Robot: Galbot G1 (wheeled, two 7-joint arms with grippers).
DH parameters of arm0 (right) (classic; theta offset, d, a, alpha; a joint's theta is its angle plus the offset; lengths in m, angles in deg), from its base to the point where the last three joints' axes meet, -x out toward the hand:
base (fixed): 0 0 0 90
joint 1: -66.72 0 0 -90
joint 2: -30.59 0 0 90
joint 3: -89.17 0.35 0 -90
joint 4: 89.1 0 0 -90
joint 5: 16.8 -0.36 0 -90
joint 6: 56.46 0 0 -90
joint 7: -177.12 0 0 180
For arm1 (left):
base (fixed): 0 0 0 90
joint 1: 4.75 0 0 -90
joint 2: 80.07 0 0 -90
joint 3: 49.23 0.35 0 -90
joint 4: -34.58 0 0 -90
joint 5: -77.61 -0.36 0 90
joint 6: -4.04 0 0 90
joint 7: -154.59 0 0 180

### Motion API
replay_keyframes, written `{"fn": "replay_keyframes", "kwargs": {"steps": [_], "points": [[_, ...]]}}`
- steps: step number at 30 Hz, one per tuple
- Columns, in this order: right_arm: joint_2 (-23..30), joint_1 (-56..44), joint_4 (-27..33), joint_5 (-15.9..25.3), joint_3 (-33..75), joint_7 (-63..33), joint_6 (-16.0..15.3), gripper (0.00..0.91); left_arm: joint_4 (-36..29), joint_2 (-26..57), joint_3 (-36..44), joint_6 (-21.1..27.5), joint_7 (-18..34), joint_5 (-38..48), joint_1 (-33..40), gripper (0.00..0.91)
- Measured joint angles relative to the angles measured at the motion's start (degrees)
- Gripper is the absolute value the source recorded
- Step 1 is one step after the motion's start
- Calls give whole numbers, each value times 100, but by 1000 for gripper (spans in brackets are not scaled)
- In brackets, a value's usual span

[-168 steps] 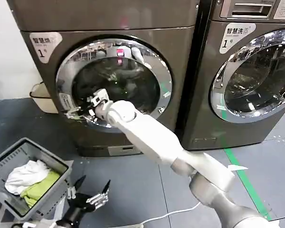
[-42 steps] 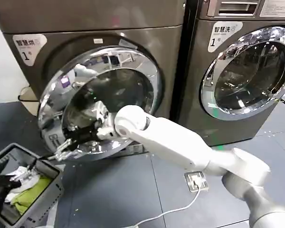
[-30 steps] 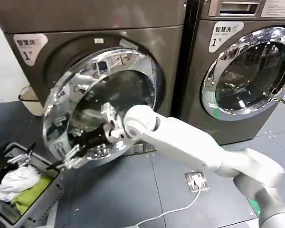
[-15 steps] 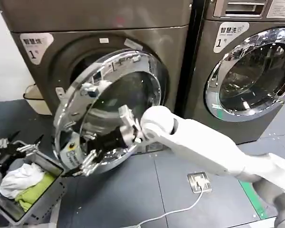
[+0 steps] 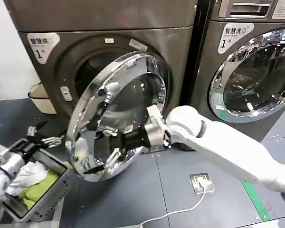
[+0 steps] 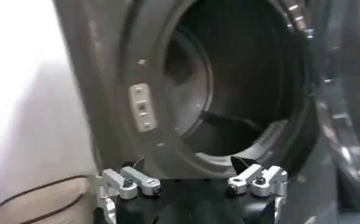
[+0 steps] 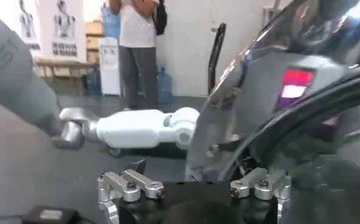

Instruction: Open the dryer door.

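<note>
I see the right gripper (image 5: 109, 159), fingers spread, at the dryer door (image 5: 121, 102) mid-frame; left gripper (image 5: 40, 140) gapes lower left.

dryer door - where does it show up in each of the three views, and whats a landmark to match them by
Head view: the dryer door swung half open at the centre, right gripper at its lower rim.
Left wrist view: its rim edge-on along one side, beside the open drum.
Right wrist view: its chrome rim close up, pink reflection in it.
Shared landmark: the chrome rim; the drum opening links head and left wrist views.
</note>
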Motion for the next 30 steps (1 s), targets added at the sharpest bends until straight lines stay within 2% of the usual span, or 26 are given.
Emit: {"fn": "replay_keyframes", "kwargs": {"steps": [9,18,24,30], "points": [[-1065,-1002,-324,146,1121,10,61,907,122,-37,762,-98,-117,-43,546,907],[-2163,-3384,-656,302,3636,-61,316,907,157,-183,1306,-177,-185,-77,896,907],[-2337,-4823,-823,231,5303,-357,367,907,81,-317,1510,-201,-210,-77,940,907],[-2233,-6425,-976,157,7229,-398,433,907,-45,-470,1633,-203,-213,-16,974,907]]}}
